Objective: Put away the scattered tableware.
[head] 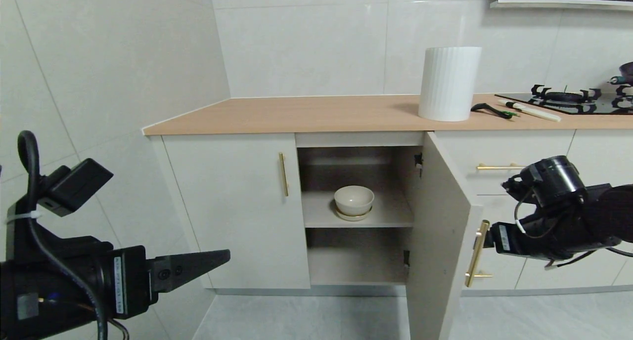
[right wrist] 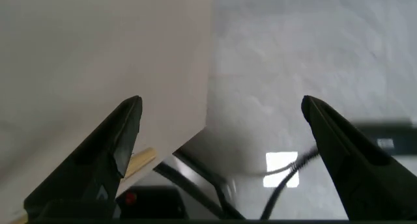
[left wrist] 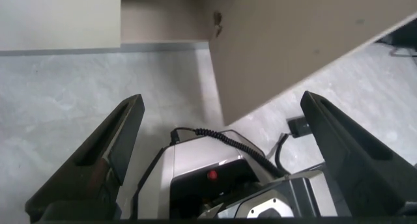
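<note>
A cream bowl (head: 354,199) sits on a small saucer (head: 352,215) on the middle shelf of the cabinet (head: 357,217), whose right door (head: 440,221) stands swung open. My right gripper (head: 489,238) is at the door's outer face, right beside its gold handle (head: 477,253). In the right wrist view it (right wrist: 221,107) is open, with the door's edge (right wrist: 195,68) and the handle (right wrist: 140,162) close to one finger. My left gripper (head: 217,258) hangs low to the left of the cabinet; it (left wrist: 221,101) is open and holds nothing, with the floor and door (left wrist: 293,48) beneath it.
On the wooden counter (head: 296,115) stand a tall white ribbed container (head: 449,83), a black-handled utensil (head: 492,110) and a pale stick-like utensil (head: 529,110). A gas hob (head: 568,100) is at the far right. The left cabinet door (head: 237,206) is closed. Tiled wall rises to the left.
</note>
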`<state>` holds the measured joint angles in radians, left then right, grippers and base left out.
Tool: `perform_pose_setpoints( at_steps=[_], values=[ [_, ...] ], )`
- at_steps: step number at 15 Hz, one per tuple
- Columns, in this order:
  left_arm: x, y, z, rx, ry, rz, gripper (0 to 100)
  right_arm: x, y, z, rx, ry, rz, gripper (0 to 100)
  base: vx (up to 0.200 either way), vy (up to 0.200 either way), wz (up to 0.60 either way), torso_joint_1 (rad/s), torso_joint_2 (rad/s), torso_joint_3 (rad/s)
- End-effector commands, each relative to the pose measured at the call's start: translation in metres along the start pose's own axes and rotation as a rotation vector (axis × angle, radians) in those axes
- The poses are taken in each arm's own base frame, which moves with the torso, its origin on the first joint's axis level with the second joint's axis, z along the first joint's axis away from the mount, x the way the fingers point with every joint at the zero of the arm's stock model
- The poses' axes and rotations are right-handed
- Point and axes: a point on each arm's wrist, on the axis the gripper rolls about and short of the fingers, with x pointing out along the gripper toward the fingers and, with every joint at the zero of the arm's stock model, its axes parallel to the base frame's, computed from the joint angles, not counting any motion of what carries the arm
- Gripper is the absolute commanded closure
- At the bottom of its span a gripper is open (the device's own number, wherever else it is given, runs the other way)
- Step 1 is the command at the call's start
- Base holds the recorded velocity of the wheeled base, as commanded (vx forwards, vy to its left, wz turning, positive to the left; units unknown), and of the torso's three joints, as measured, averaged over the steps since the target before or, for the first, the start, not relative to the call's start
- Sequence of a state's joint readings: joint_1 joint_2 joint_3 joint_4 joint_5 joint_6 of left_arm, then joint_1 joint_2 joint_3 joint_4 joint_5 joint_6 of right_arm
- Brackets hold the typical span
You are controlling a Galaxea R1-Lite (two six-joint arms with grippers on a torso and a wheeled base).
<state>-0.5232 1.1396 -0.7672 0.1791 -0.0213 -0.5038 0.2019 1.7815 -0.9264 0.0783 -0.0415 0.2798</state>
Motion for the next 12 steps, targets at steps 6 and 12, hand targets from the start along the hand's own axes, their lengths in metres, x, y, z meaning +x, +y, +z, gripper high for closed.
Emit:
perform_pose_setpoints(
  at_steps=[6, 12],
  values=[
    [0.0, -0.001, 0.001, -0.001, -0.001, -0.003, 0, 0.026, 0.087, 0.014, -0.179, -0.021, 0.151, 0, 0.0, 0.0, 0.0, 0.0, 0.0, 0.0],
    [0.002, 0.0, -0.001, -0.001, 0.01, 0.003, 0, 0.067, 0.123, 0.003, -0.154, 0.052, 0.228, 0, 0.0, 0.0, 0.0, 0.0, 0.0, 0.0]
  ],
)
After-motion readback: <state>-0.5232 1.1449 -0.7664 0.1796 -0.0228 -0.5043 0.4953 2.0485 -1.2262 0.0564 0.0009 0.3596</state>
